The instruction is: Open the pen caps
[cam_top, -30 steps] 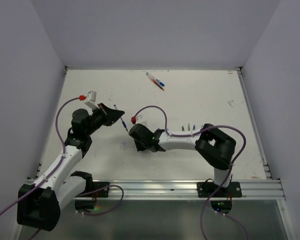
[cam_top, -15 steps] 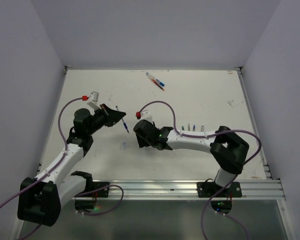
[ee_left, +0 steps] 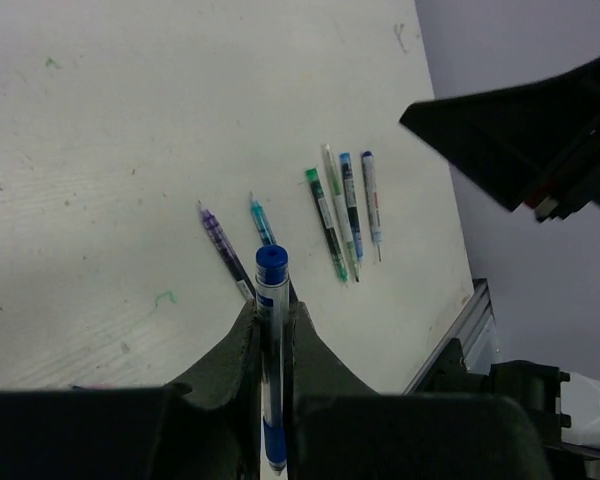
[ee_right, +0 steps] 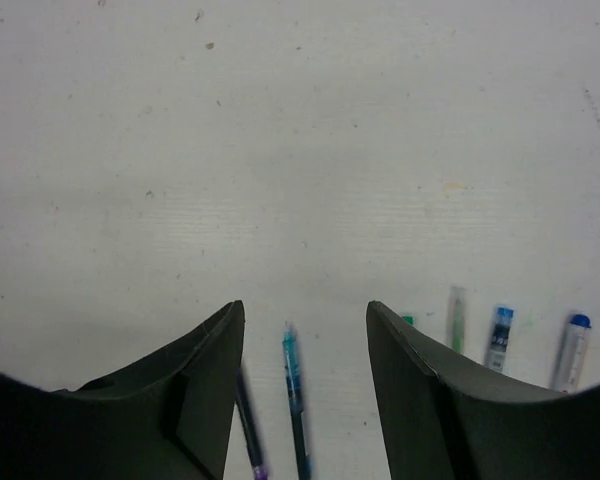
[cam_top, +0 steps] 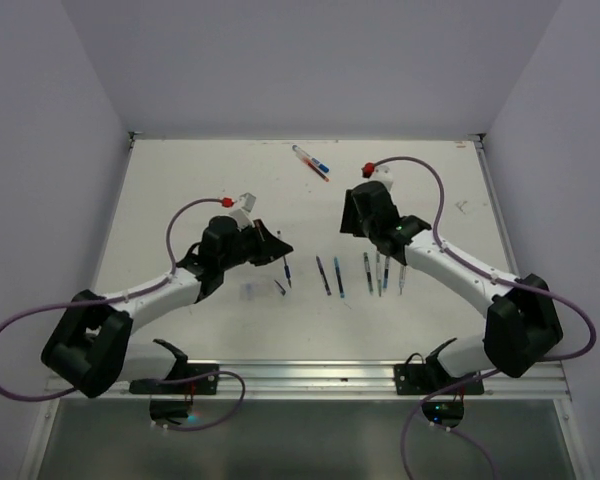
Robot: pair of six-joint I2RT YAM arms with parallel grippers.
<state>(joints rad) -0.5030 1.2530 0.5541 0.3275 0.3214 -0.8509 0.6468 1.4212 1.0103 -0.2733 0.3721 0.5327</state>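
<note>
Firmly clamped between the narrow left fingers (ee_left: 242, 345): one clear pen (ee_left: 271, 335), blue cap (ee_left: 271, 264) on and poking out past the fingertips, over the tabletop (ee_left: 100, 120). Spread wide and holding nothing, right fingers (ee_right: 208, 360) above a row of pens (cam_top: 365, 275) lying side by side. Close together, near the far edge, two more pens (cam_top: 312, 163).

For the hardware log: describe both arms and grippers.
The left arm and right arm have white links and black joints. A purple cable with a red plug loops to each wrist. The left gripper and right gripper have black, tapering fingers.
</note>
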